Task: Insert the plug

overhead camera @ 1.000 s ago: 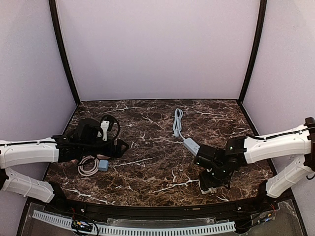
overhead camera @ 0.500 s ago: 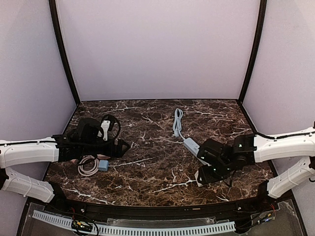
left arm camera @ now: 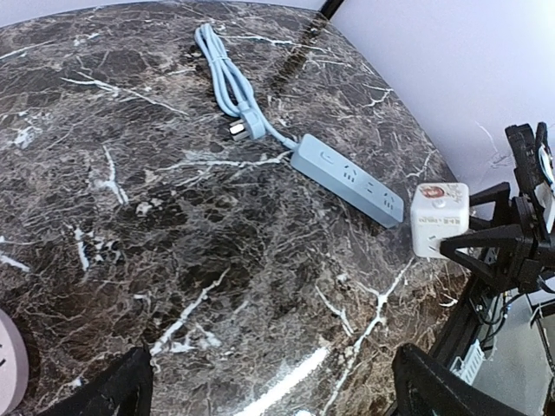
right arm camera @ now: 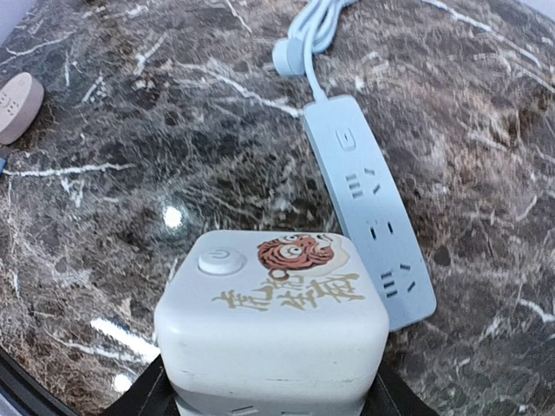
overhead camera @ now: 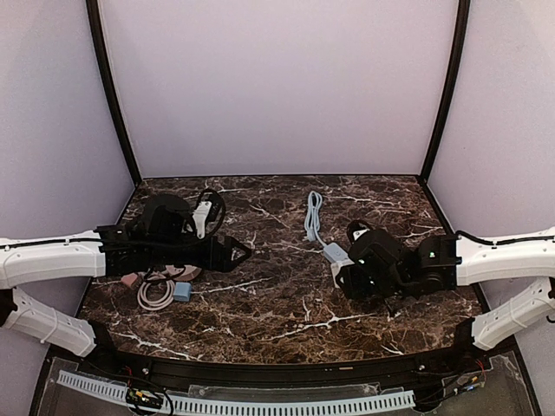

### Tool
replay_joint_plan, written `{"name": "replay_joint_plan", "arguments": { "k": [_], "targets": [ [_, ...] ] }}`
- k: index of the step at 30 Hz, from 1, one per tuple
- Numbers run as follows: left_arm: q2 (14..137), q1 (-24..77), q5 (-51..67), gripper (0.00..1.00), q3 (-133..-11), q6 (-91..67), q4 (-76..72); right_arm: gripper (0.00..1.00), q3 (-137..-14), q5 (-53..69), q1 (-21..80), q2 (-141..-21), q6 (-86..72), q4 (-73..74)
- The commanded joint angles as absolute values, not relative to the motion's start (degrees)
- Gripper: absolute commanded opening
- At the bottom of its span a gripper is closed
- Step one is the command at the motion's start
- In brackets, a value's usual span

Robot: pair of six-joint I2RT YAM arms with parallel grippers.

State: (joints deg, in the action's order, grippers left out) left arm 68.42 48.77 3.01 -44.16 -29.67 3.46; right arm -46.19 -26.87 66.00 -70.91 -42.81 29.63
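The right gripper [right arm camera: 269, 386] is clamped on the white cube-shaped plastic plug [right arm camera: 273, 321], holding it just beside the cord-free end of the pale blue power strip [right arm camera: 368, 208] on the dark marble table [right arm camera: 130, 173], while the left gripper [left arm camera: 277, 390] hangs spread wide.

A white cube adapter [right arm camera: 273, 325] is sporting a rust-brown cartoon and gold lettering, the power strip [right arm camera: 368, 208] showing pale blue, the tabletop [right arm camera: 130, 139] white-veined dark marble.

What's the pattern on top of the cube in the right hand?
White cube with an orange-brown cartoon and gold characters; right wrist view shows it best.
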Motion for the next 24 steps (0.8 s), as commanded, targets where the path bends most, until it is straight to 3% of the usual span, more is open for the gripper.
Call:
{"name": "replay_joint_plan", "arguments": {
  "k": [1,10,24],
  "targets": [
    [70.43,50.12,8.48,0.96,-47.47,-30.63,3.98,0.13,-45.88,-33.42,66.43,-69.36,-35.14,16.85],
    [77.32,53.94,15.54,0.95,-56.53,-28.34,6.12,0.1,-41.66,-32.92,67.59,-66.78,-24.16,4.49],
    [87.9,57.81,17.42,0.91,-70.22,-24.12,13.01,0.04,-41.32,-36.45,75.58,-67.05,-12.78,0.31]
  ]
}}
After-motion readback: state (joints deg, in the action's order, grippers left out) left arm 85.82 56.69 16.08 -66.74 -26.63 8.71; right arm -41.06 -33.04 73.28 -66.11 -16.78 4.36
